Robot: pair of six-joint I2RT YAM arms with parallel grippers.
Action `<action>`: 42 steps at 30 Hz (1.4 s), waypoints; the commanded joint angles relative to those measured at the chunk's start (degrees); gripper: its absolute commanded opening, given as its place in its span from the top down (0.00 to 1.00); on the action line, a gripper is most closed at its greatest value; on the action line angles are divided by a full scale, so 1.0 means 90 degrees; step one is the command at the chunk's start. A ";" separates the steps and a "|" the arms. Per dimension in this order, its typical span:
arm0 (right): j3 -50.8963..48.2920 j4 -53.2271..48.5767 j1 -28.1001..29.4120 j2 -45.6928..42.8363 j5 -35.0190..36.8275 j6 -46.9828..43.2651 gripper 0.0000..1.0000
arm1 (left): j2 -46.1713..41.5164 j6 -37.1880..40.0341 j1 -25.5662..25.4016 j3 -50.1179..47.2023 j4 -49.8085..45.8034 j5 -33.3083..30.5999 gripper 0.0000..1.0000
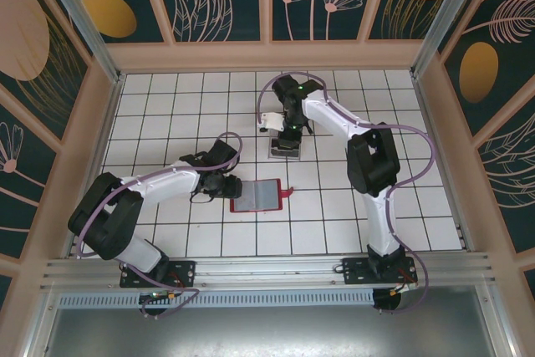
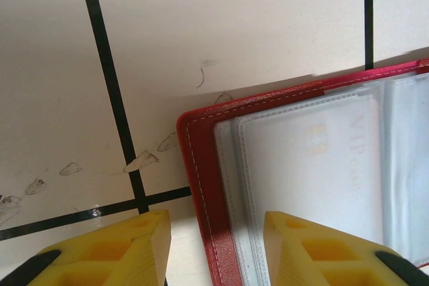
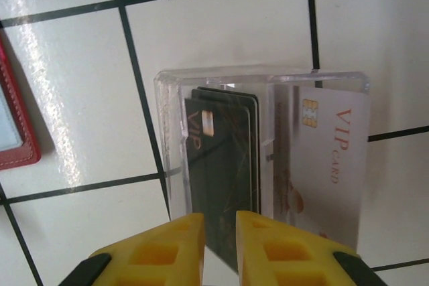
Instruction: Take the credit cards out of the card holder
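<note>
The red card holder (image 1: 257, 196) lies open and flat on the tiles, with its snap tab (image 1: 289, 191) pointing right. My left gripper (image 1: 227, 183) is at its left edge. In the left wrist view the open left gripper (image 2: 218, 226) straddles the holder's red border (image 2: 201, 165), and a pale card (image 2: 308, 172) sits in a clear sleeve. My right gripper (image 1: 288, 133) hovers over the clear box (image 1: 284, 149). In the right wrist view two dark cards (image 3: 224, 159) and a pale VIP card (image 3: 332, 159) lie in the box (image 3: 167, 132). The right gripper (image 3: 219, 232) is narrowly open above the dark cards' near end, holding nothing.
A corner of the red holder (image 3: 17, 132) shows left of the box. Wooden walls ring the white tiled floor (image 1: 401, 206). Scuff marks (image 2: 141, 161) dot the tile beside the holder.
</note>
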 commanded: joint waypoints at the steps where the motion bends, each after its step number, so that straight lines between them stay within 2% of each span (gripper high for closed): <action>1: -0.0036 0.0269 -0.0040 -0.0133 0.0190 -0.0030 0.77 | 0.0051 -0.0042 0.0010 0.0043 -0.0177 -0.0086 0.58; 8: -0.0373 0.0840 -0.0020 -0.0470 0.0729 0.0026 0.75 | -0.0002 -0.0065 0.0010 -0.0019 -0.0149 -0.0094 0.58; 17: -0.1436 0.2303 0.0030 -0.1308 0.0697 0.0899 0.75 | -0.0007 -0.0066 0.0013 -0.0025 -0.0015 -0.0104 0.58; 24: -0.2233 0.3074 0.0109 -0.1891 0.0092 0.2650 0.77 | 0.0070 -0.0003 0.0018 -0.0010 0.0159 0.0070 0.59; 30: -0.3339 0.3796 0.0457 -0.2540 -0.0305 0.3950 0.81 | 0.0106 0.0007 0.0018 -0.0030 0.0304 0.0240 0.59; 36: -0.4052 0.4597 0.0926 -0.2940 -0.0060 0.5663 0.84 | 0.0151 0.0063 0.0014 0.0032 0.0346 0.0248 0.58; 42: -0.4205 0.4802 0.1387 -0.2980 -0.0144 0.7608 0.90 | -0.0092 0.0024 0.0010 0.0010 0.0437 0.0024 0.57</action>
